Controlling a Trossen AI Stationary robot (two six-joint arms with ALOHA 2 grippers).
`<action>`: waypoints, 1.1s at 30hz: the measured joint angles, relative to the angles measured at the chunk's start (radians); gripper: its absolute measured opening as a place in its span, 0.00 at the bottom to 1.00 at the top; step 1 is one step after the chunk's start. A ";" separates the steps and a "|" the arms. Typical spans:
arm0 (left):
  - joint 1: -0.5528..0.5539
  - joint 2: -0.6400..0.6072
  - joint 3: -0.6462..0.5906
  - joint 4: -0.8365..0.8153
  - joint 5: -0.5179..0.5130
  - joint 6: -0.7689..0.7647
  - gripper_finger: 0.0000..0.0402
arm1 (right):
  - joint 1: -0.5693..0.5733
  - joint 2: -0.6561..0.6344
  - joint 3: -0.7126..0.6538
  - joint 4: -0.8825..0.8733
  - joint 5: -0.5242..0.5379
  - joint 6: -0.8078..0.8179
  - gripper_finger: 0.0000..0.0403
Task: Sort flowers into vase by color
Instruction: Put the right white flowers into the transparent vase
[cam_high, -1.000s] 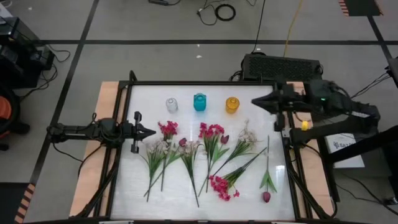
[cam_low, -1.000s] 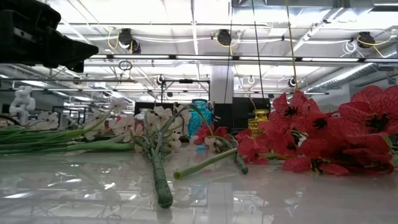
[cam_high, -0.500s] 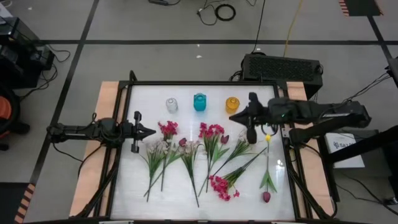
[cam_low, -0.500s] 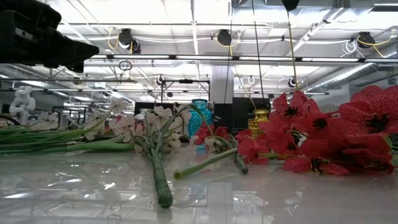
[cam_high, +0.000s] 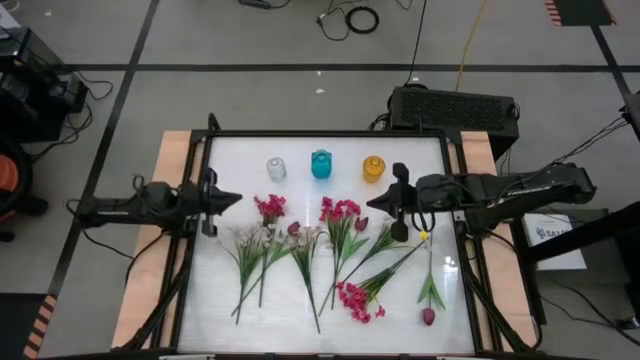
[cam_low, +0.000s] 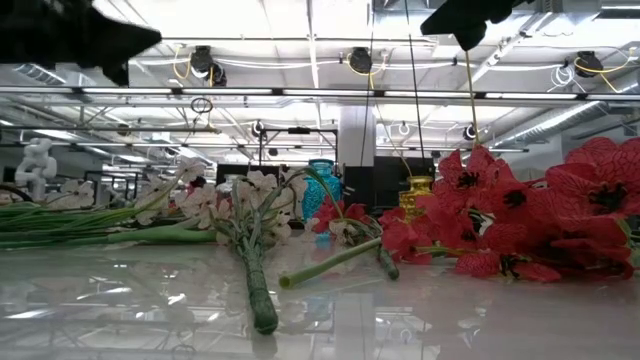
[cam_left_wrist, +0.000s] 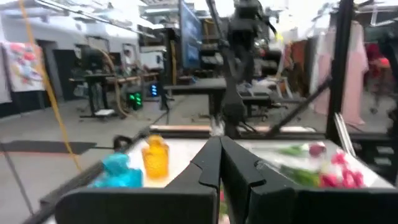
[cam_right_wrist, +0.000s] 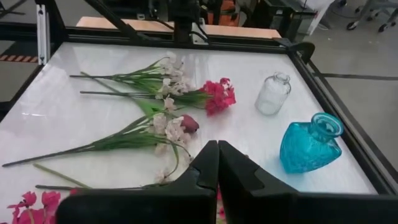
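Several artificial flowers lie flat on the white table in the high view: magenta clusters (cam_high: 270, 207) (cam_high: 340, 210) (cam_high: 354, 300), white sprigs (cam_high: 250, 238) (cam_high: 398, 215) and maroon tulips (cam_high: 293, 228) (cam_high: 428, 316). Three small vases stand in a row at the far side: clear (cam_high: 276, 168), teal (cam_high: 321, 164), amber (cam_high: 373, 168). My left gripper (cam_high: 238, 200) is shut and hovers left of the flowers. My right gripper (cam_high: 368, 204) is shut too and hangs above the flower heads between the second magenta cluster and the right white sprig. The right wrist view shows its shut fingers (cam_right_wrist: 216, 144) above the flowers.
A black frame (cam_high: 320, 133) borders the table, with wooden strips outside it on both sides. A dark box (cam_high: 452, 105) stands beyond the far right corner. Bare table (cam_high: 290, 320) lies between the stems at the near side.
My right gripper has swung from the table's far right corner toward the left and the near edge, coming over the flower heads and showing at the top of the low view. My left gripper has risen a little and drawn back toward the left. The flowers have not moved.
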 joint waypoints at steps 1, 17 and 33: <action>0.000 0.020 0.038 -0.019 -0.002 -0.017 0.02 | 0.000 0.000 0.000 0.000 0.000 0.000 0.00; 0.000 0.506 0.657 -0.318 0.167 -0.016 0.02 | -0.001 0.002 0.000 0.007 0.001 -0.038 0.00; 0.001 0.627 0.442 -0.313 0.068 -0.292 0.02 | -0.001 0.042 0.001 0.006 0.003 0.040 0.00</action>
